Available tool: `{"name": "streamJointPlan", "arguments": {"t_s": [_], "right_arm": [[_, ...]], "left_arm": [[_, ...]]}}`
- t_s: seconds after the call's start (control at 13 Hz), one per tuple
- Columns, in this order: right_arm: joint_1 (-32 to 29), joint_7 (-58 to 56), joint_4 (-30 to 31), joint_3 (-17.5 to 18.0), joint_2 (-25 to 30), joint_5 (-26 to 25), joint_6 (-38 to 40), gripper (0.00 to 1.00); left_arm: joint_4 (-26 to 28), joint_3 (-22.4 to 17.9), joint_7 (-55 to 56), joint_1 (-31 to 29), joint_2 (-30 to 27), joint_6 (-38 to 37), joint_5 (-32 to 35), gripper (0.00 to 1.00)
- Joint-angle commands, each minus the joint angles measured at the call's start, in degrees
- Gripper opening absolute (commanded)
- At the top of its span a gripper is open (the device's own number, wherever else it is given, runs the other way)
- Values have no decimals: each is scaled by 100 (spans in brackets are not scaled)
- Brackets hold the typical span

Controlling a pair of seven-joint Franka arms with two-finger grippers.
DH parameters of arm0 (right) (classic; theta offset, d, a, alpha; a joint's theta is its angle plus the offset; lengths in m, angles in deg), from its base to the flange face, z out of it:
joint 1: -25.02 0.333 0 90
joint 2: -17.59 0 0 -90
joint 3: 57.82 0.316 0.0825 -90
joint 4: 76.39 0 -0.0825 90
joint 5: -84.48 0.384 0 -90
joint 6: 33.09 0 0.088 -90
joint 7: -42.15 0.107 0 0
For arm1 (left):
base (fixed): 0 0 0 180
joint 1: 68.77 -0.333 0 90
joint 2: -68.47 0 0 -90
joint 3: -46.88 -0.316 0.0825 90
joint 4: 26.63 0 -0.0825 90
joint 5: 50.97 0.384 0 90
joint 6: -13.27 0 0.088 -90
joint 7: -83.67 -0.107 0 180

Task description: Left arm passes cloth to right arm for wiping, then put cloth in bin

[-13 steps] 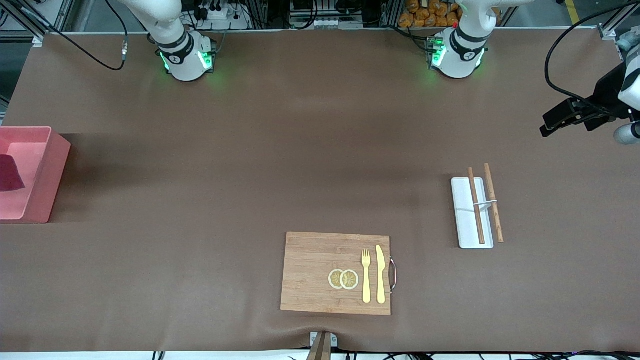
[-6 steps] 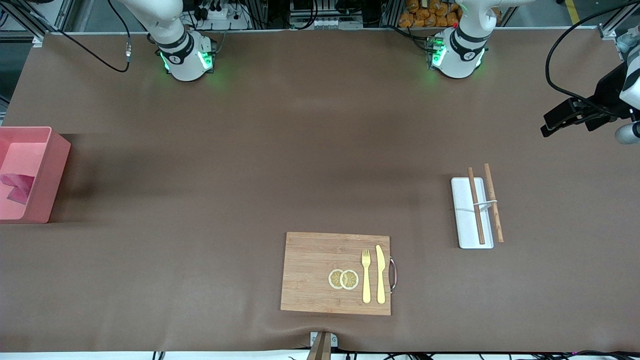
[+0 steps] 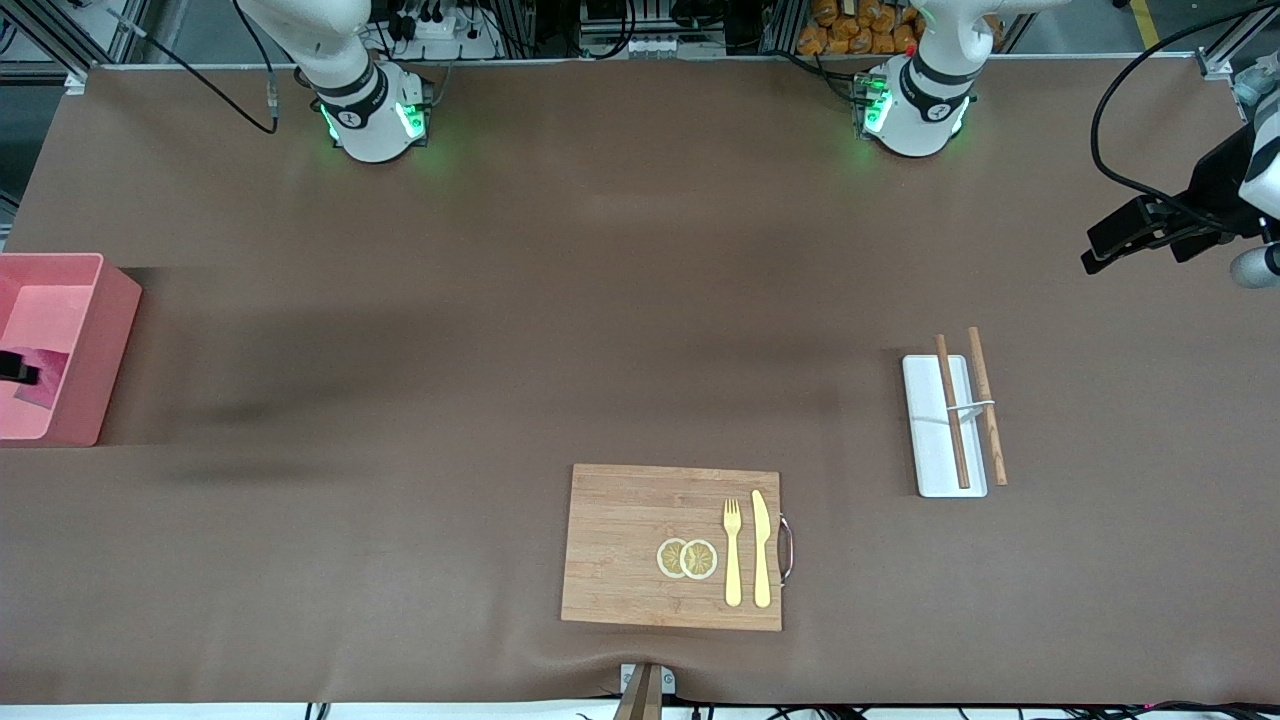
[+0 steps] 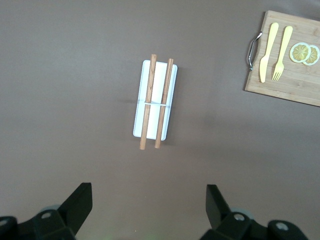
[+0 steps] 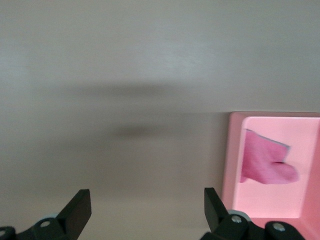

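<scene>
Well apart from the wooden board [image 3: 670,545], toward the right arm's end, the cloth [image 5: 265,162] already lies in the bin [image 3: 100,340]. The right gripper [image 5: 146,207] sits up by it w/ jaws wide and nothing held, so I'd judge you're at the last step; next you only need to lift that arm clear w/o snagging the bin wall. Count: 1 bin, 1 cloth, 1 board w/ 2 lemon slices [image 3: 687,558], 1 fork [image 3: 732,552] & 1 knife [image 3: 761,548]. Toward the left arm's end from the board: 1 white tray [image 3: 925,450], 2 chopsticks [image 3: 987,405], and the left gripper [image 4: 147,200] waiting above, wide open, empty.
</scene>
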Motion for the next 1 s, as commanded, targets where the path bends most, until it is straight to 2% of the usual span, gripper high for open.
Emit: {"name": "streamJointPlan", "arguments": {"t_s": [0.0,0.31,0.46,0.62,0.92], "right_arm": [[643,664,83,-55,371,52,341,100],[1382,1727,100,-46,784,280,632,100],[1383,1756,354,-55,1144,683,606,100],[1418,1747,434,-124,1548,720,650,100],[1453,1729,1461,-405,2612,650,685,100]], "left_arm": [[13,-15,-125,-4,-95,-16,60,100],[4,-32,-107,-12,-86,-16,139,100],[-14,-24,-72,-12,-86,-25,148,100],[-14,-24,-72,-12,-86,-33,148,100],[-31,12,-72,31,-86,-305,280,100]]}}
